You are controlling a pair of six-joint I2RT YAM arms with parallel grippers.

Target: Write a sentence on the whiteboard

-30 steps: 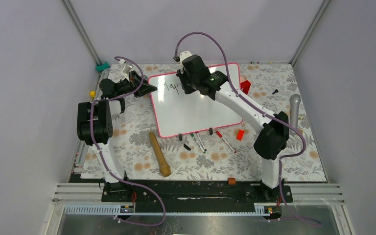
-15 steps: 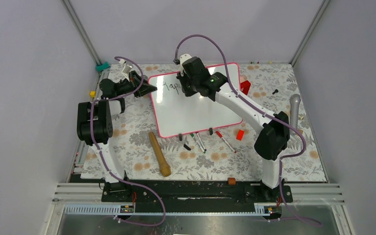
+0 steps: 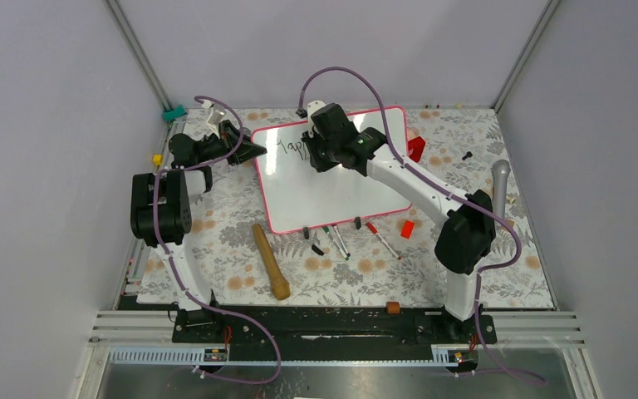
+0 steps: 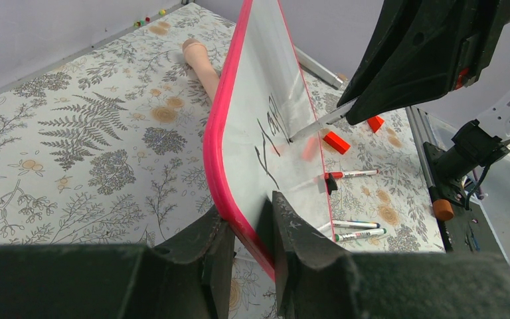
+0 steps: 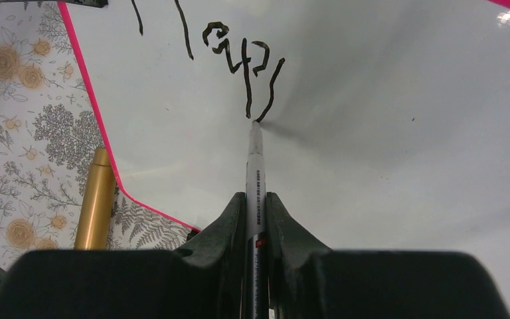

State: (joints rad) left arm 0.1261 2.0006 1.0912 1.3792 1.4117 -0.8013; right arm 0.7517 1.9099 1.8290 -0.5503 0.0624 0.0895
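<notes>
The whiteboard [image 3: 332,187] with its pink-red frame is held at a slant over the flowered table; it also shows in the left wrist view [image 4: 252,100] and the right wrist view [image 5: 385,119]. My left gripper [image 3: 253,150] [image 4: 249,226] is shut on the board's left edge. My right gripper [image 3: 321,155] [image 5: 255,199] is shut on a marker [image 5: 255,173], whose tip touches the board at the end of the writing. The sentence [image 5: 239,56] stands as the first few black letters near the board's top left [image 3: 291,148] [image 4: 269,136]. The marker tip also shows in the left wrist view [image 4: 319,121].
A wooden roller [image 3: 270,260] lies in front of the board's near-left corner. Loose markers [image 3: 338,241] [image 3: 382,239] and a red block [image 3: 407,229] lie at the near edge. Another red block [image 3: 416,148] and a grey cylinder [image 3: 499,179] are to the right.
My right gripper has moved a little down and toward the near side, and a further black stroke shows after the earlier letters. The left arm and the board have not moved.
</notes>
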